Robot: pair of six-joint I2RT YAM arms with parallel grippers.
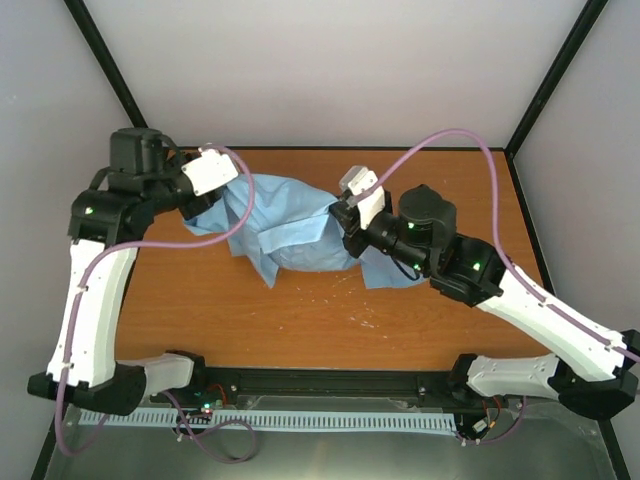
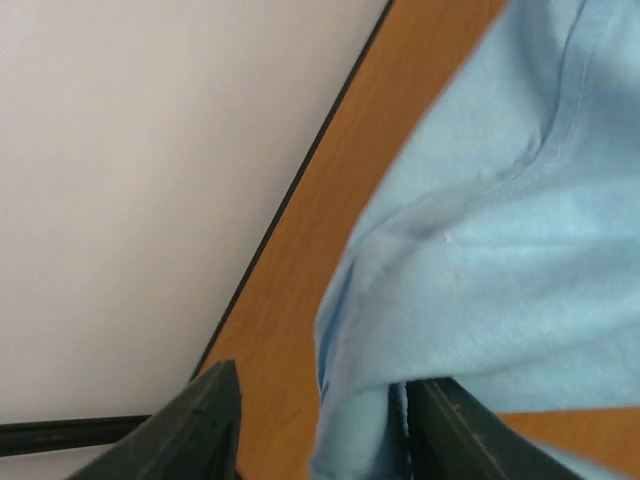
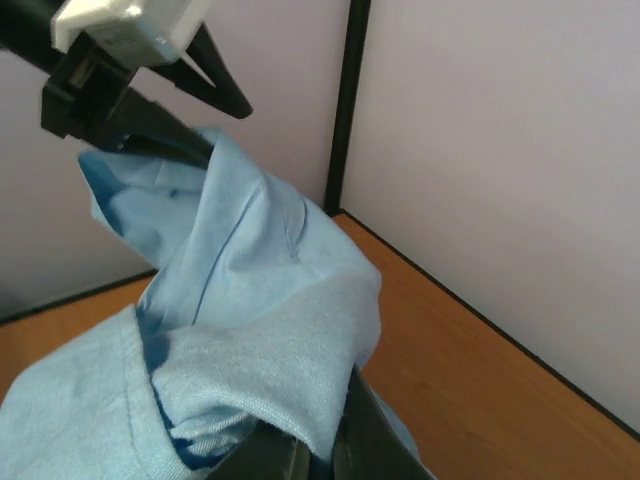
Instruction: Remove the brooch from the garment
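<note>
From above, we see the shirt (image 1: pixel 300 225) bunched in the air above the far middle of the table (image 1: pixel 300 315). The left gripper (image 1: pixel 228 192) is at the shirt's far left edge. The right gripper (image 1: pixel 347 212) is over the cloth on its right part. From this height we cannot tell how either pair of jaws stands, and we cannot make out the brooch.

In the left wrist view, two dark fingers (image 2: pixel 200 435) stand wide apart at the bottom edge. A fold of the shirt hangs between them, lying against the finger on the right of the picture and clear of the other. This gripper is released and is not pinching the cloth. Behind the cloth we see the table and a pale wall (image 2: pixel 120 200).

In the right wrist view, that arm's own fingers (image 3: pixel 385 450) are drawn close together at the bottom edge with a fold of shirt caught between them, so it is grasping the cloth. The shirt rises from there to the left gripper at the top left, whose fingers are spread, with the cloth draped over the lower one. The brooch does not show in any of these folds, and we cannot tell where it sits.
</note>
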